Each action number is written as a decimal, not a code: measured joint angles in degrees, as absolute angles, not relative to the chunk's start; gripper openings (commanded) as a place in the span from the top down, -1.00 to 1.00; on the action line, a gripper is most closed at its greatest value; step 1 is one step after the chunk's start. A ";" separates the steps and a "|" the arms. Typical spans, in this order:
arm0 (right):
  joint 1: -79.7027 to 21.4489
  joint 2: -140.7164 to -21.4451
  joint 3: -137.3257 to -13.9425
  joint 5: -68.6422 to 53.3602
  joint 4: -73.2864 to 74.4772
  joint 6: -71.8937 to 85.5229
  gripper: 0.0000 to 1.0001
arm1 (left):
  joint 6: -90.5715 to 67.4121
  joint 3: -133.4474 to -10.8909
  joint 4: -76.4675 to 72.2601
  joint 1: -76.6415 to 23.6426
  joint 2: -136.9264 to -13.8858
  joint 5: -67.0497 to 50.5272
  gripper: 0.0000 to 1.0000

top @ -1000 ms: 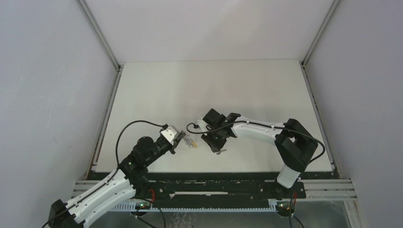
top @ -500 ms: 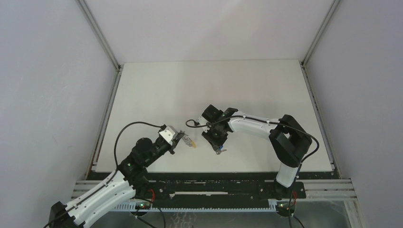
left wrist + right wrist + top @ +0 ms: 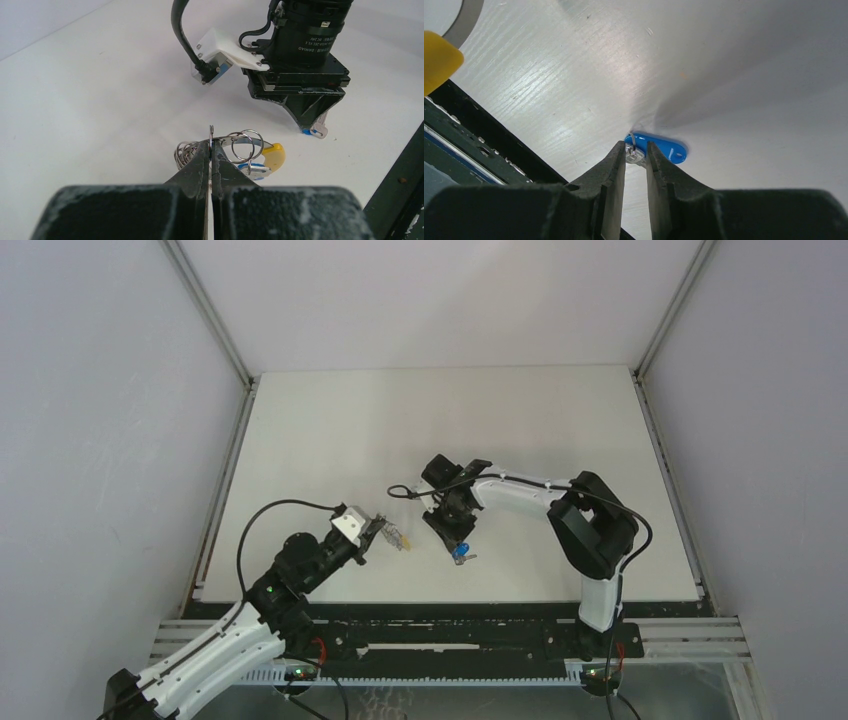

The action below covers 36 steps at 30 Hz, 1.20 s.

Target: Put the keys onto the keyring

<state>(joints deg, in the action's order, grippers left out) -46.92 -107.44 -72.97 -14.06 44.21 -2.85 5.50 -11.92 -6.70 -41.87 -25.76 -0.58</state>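
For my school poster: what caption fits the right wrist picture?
Right gripper pinches the metal end of a blue key.

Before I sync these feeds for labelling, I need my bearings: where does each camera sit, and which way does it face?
Top external: above and behind the bases, looking down on the table; both arms show.
Left wrist: on the left arm, looking forward along the left gripper pinching the keyring; right gripper beyond.
Right wrist: looking down between its own fingers at the blue key.
Shared: both wrist views catch the keyring's yellow section.
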 measured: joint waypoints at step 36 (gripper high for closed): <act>-46.57 -104.77 -72.86 -16.84 45.19 -4.67 1.00 | 5.50 -11.92 -6.63 -41.85 -26.50 -3.40 0.99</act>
